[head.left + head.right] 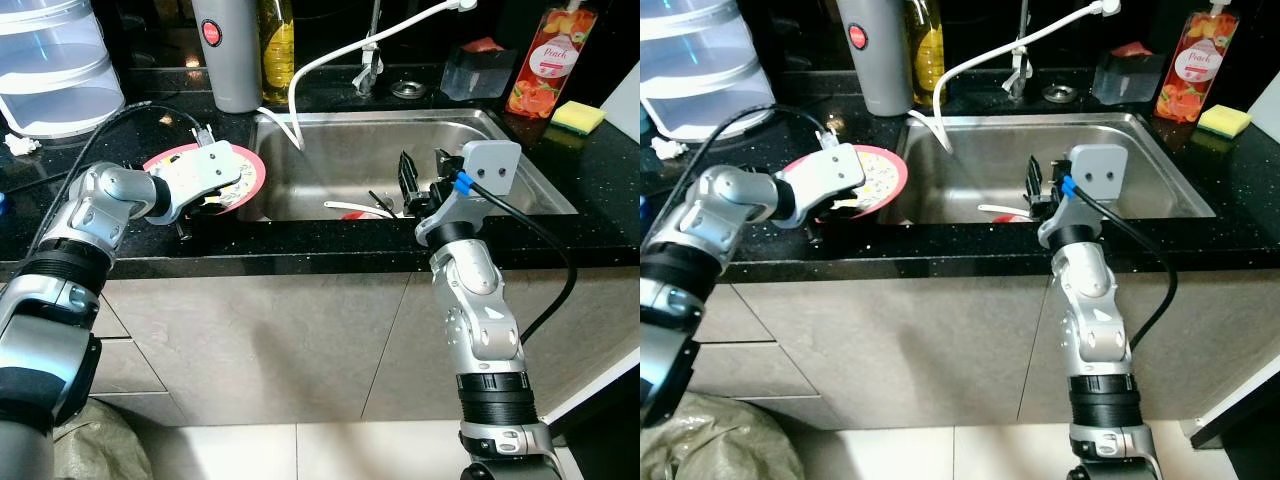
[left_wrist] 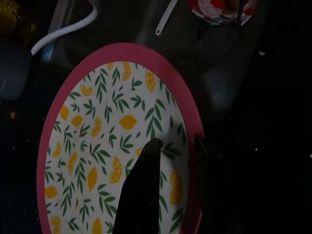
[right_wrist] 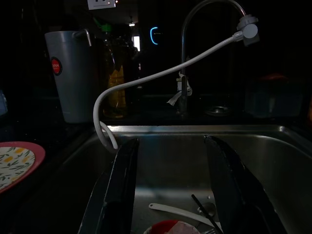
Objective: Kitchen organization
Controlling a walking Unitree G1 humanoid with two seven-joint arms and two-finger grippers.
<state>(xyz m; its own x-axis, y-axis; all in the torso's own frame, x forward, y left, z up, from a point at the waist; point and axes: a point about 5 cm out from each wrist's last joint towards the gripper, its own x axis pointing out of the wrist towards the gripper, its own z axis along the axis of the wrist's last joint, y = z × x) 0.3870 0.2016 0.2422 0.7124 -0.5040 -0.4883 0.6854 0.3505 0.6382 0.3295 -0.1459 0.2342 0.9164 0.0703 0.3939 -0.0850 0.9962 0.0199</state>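
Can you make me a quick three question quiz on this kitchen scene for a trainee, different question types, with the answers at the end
1. True or false: the left hand has its fingers astride the rim of the lemon-pattern plate.
2. Multiple choice: where is the right hand? A) over the yellow sponge B) open above the sink C) closed on the grey jug
3. Fill in the blank: the plate lies on the black countertop just to the robot's ____ of the sink.

Key
1. True: in the left wrist view, one finger is over the plate's face and the other outside the pink rim.
2. B
3. left
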